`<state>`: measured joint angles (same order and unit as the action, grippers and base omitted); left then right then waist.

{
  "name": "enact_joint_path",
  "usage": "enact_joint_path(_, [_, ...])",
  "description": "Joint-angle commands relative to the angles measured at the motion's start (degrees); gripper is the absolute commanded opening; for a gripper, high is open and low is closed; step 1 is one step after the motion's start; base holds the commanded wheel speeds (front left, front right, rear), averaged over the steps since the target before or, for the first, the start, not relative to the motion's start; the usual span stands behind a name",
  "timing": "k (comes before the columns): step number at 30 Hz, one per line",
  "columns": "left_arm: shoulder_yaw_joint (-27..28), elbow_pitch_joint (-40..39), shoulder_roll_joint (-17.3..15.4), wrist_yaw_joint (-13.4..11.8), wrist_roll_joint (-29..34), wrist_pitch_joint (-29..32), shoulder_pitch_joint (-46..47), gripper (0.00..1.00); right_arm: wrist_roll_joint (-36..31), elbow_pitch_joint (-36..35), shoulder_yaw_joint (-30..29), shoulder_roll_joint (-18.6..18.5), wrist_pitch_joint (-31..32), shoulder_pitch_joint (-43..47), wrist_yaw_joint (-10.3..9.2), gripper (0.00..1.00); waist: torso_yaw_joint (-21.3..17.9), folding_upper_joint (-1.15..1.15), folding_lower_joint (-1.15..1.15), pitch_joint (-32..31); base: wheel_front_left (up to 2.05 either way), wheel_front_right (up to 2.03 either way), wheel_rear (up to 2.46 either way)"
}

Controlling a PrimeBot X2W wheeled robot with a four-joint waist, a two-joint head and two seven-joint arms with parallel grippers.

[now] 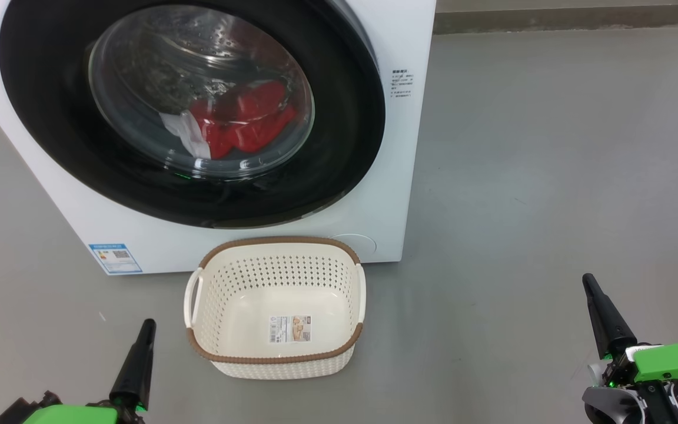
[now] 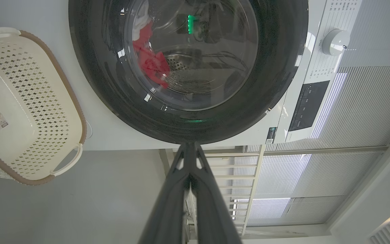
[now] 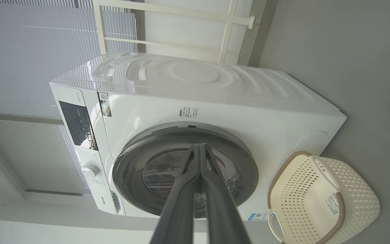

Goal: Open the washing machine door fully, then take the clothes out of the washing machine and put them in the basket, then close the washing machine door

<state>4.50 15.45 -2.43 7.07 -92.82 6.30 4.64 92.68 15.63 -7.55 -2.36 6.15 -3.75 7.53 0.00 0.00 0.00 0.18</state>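
The big white front-loading washing machine [image 1: 401, 147] stands on a smooth grey floor [image 1: 521, 176]. Its large round door with a wide glossy black rim [image 1: 351, 118] stands slightly ajar. Through the door's bulging clear glass window the perforated steel drum shows. Low in the drum lie the soft, crumpled bright red clothes with a white panel [image 1: 245, 121]. A blue-and-white label sticker [image 1: 115, 258] sits low on the machine's front, on the robot's left.

Just in front of the machine, below the door, stands the small cream-white perforated plastic basket with a brown woven-look rim [image 1: 277, 241]. It is rounded rectangular, with 2 side handles and a paper sticker [image 1: 291, 328] on its inner bottom.

The left gripper [image 1: 149, 324] has its 2 long dark tapered fingers pressed together, holding nothing. It sits near the basket's left side, well short of the door. The right gripper [image 1: 588, 280] is likewise pinched together and bare. It is well apart from the basket on the right, and its fingers point toward the machine.
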Motion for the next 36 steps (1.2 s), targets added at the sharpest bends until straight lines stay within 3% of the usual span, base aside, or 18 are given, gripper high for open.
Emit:
enact_joint_path(1, [2.0, -1.4, -0.5, 0.4, 0.7, 0.2, 1.5, 0.0, -0.5, -1.6, 1.0, -0.5, 0.4, -2.4, -0.04, 0.0, 0.0, 0.0, 0.0, 0.0, 0.0, 0.0, 0.0])
enact_joint_path(11, [2.0, -1.4, -0.5, 0.4, 0.7, 0.2, 1.6, 0.0, -0.5, -1.6, 1.0, -0.5, 0.4, -2.4, -0.04, 0.0, 0.0, 0.0, 0.0, 0.0, 0.0, 0.0, 0.0])
enact_joint_path(12, [0.0, 0.0, 0.0, 0.0, 0.0, 0.0, 0.0, 1.0, 0.0, 0.0, -0.1, 0.1, 0.0, 0.0, 0.0, 1.0, 0.0, 0.0, 0.0, 0.0, 0.0, 0.0, 0.0])
enact_joint_path(15, [-0.4, 1.7, 0.2, 0.0, 0.0, 0.0, -0.3, 1.0, 0.0, 1.6, 0.1, 0.8, -0.1, 0.6, 0.0, 1.0, 0.0, 0.0, 0.0, 0.0, 0.0, 0.0, 0.0])
enact_joint_path(16, [-0.5, 2.3, 0.4, 0.0, 0.0, 0.0, -0.7, 0.0, 0.0, 2.4, 0.2, 1.1, -0.1, 1.3, 0.0, 0.0, 0.0, 0.0, 0.0, 0.0, 0.0, 0.0, 0.0])
enact_joint_path(17, [-0.6, 3.0, 0.5, 0.0, 0.0, 0.0, -1.2, 1.0, 0.0, 3.2, 0.4, 1.3, -0.1, 1.8, 0.0, 1.0, 0.0, 0.0, 0.0, 0.0, 0.0, 0.0, 0.0])
enact_joint_path(26, [-1.9, 4.8, 1.0, 0.0, -0.5, -0.7, -1.7, 1.0, 0.2, 4.8, 1.9, 1.6, -0.9, 2.7, 0.0, 1.0, 0.0, 0.0, 0.14, -0.1, 0.0, 0.0, 0.0])
enact_joint_path(36, [-3.4, 4.5, 0.9, 0.0, -1.3, -1.8, -0.3, 1.0, 0.1, 4.1, 3.5, 1.4, -2.2, 1.7, -0.01, 1.0, 0.0, 0.0, 0.01, 0.1, 0.0, 0.0, 0.0])
